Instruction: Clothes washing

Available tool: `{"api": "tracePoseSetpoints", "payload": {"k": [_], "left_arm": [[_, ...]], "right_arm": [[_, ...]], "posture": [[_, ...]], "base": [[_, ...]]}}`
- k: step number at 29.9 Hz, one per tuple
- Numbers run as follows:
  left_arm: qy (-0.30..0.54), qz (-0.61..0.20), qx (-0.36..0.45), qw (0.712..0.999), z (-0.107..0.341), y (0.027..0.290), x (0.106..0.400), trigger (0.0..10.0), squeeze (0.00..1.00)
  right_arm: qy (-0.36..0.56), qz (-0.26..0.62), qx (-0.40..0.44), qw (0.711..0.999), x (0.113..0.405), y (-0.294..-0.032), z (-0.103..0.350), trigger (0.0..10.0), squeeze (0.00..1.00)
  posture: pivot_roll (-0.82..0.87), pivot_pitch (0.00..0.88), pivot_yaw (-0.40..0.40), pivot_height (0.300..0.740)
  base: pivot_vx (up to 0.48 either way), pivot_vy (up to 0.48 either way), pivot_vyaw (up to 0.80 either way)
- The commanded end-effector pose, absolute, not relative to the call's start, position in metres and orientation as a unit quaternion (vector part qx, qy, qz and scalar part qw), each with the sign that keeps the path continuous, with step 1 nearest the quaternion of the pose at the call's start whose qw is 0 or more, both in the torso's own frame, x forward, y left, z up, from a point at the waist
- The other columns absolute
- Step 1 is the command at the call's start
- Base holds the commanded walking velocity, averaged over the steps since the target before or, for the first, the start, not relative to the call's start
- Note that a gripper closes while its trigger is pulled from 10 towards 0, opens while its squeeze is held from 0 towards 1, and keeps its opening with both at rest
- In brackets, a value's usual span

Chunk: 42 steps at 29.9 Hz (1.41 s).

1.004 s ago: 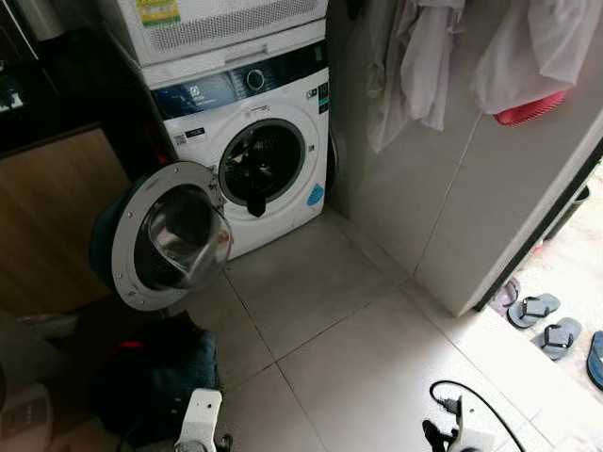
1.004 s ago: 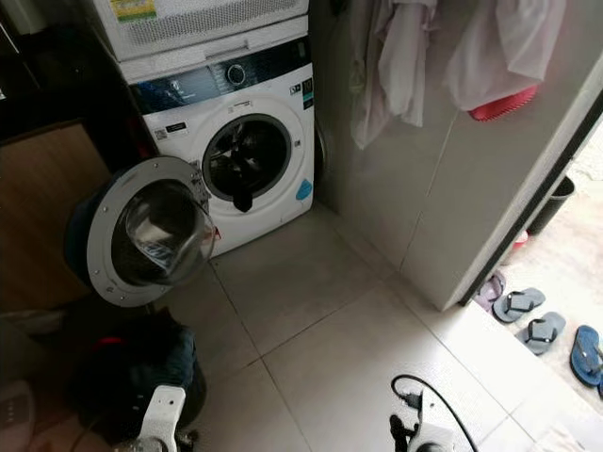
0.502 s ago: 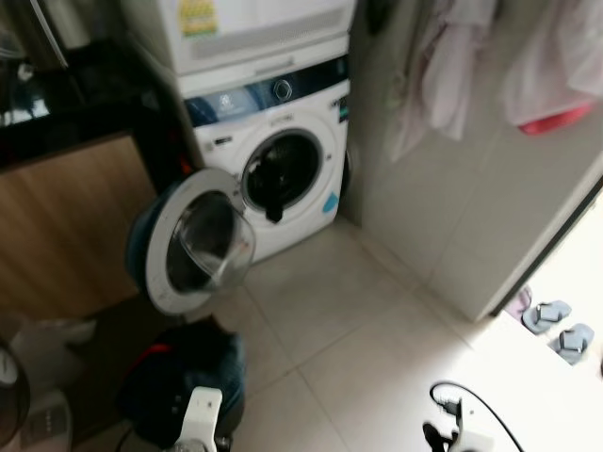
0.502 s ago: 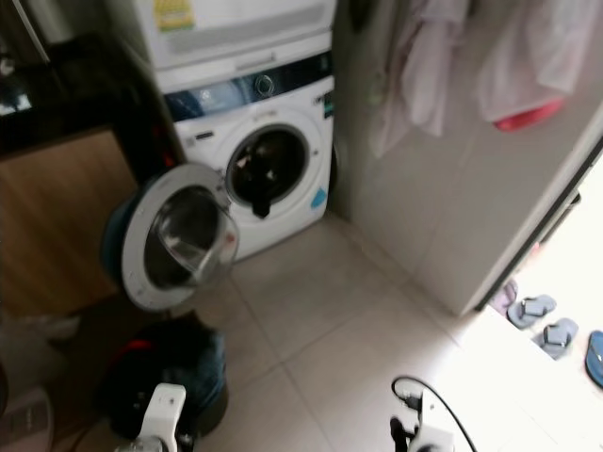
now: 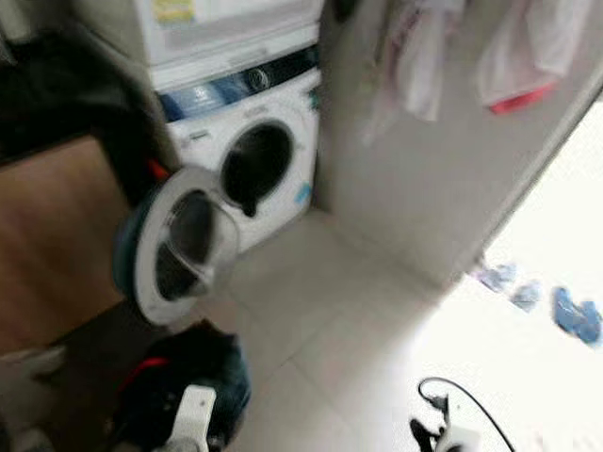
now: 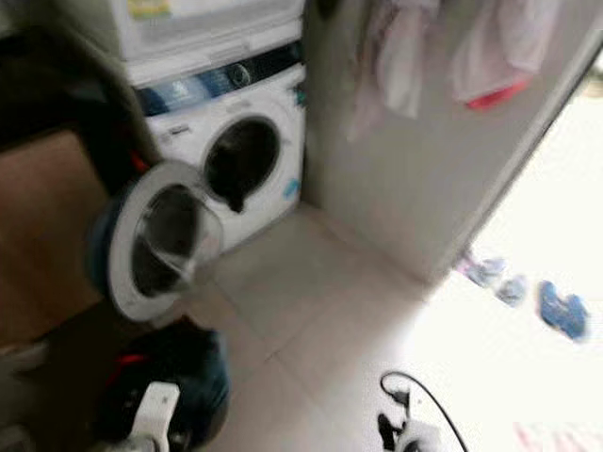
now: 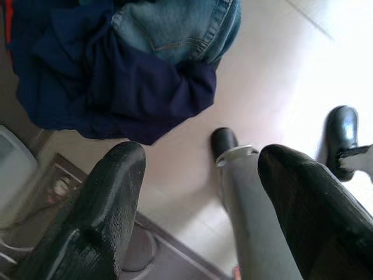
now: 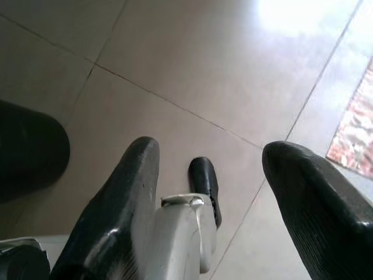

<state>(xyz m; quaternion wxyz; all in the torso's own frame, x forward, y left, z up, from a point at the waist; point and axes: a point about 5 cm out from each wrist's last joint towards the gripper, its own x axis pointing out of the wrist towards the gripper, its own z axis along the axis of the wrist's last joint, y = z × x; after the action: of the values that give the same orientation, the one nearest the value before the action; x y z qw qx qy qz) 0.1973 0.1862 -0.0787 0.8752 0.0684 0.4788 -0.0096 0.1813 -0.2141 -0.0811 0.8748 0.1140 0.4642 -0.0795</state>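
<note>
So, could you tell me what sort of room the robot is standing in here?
Most likely a home laundry corner: a front-loading washing machine with its round door swung open, a pile of dark clothes in a bin on the tiled floor, and garments hanging against the wall.

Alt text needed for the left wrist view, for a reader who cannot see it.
The left gripper, its two black fingers spread apart and holding nothing, points down at a heap of dark blue clothes and jeans in a dark bin on the pale tiled floor. The robot's grey leg and black foot stand between the fingers.
</note>
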Motion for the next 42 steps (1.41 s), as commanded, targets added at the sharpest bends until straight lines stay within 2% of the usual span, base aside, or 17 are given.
{"api": "tracePoseSetpoints", "payload": {"k": [1,11,17,26,34,38,42], "left_arm": [[0.48,-0.016,0.07,0.874,-0.0793,0.1816,0.1972,10.0,0.0],[0.483,-0.013,0.067,0.873,-0.0803,0.1818,0.1954,10.0,0.0],[0.484,-0.014,0.069,0.872,-0.0806,0.1819,0.1947,10.0,0.0],[0.486,-0.017,0.072,0.871,-0.0811,0.1825,0.1937,10.0,0.0],[0.488,-0.015,0.069,0.87,-0.081,0.1825,0.1939,10.0,0.0],[0.483,-0.015,0.072,0.873,-0.08,0.1824,0.1957,10.0,0.0],[0.481,-0.015,0.073,0.874,-0.0796,0.1821,0.1966,10.0,0.0]], "right_arm": [[0.465,-0.084,0.107,0.875,0.1792,-0.2182,-0.0813,10.0,0.0],[0.46,-0.086,0.113,0.877,0.1783,-0.2176,-0.0816,10.0,0.0],[0.461,-0.085,0.111,0.876,0.1774,-0.2175,-0.082,10.0,0.0],[0.461,-0.085,0.114,0.876,0.1765,-0.2163,-0.0826,10.0,0.0],[0.46,-0.085,0.116,0.876,0.1772,-0.2162,-0.0824,10.0,0.0],[0.463,-0.081,0.116,0.875,0.178,-0.2162,-0.082,10.0,0.0],[0.46,-0.086,0.115,0.876,0.1788,-0.2171,-0.0815,10.0,0.0]], "posture": [[0.05,0.091,0.001,0.74],[0.04,0.07,0.002,0.74],[0.04,0.056,0.001,0.74],[0.04,0.038,0.004,0.74],[0.05,0.053,0.006,0.74],[0.05,0.064,0.002,0.74],[0.05,0.074,0.002,0.74]], "base": [[0.0,0.0,0.0],[0.0,0.0,0.0],[0.0,0.389,0.0],[0.0,0.0,0.0],[0.0,0.12,0.0],[0.0,0.12,-0.76],[0.0,0.0,0.0]]}}
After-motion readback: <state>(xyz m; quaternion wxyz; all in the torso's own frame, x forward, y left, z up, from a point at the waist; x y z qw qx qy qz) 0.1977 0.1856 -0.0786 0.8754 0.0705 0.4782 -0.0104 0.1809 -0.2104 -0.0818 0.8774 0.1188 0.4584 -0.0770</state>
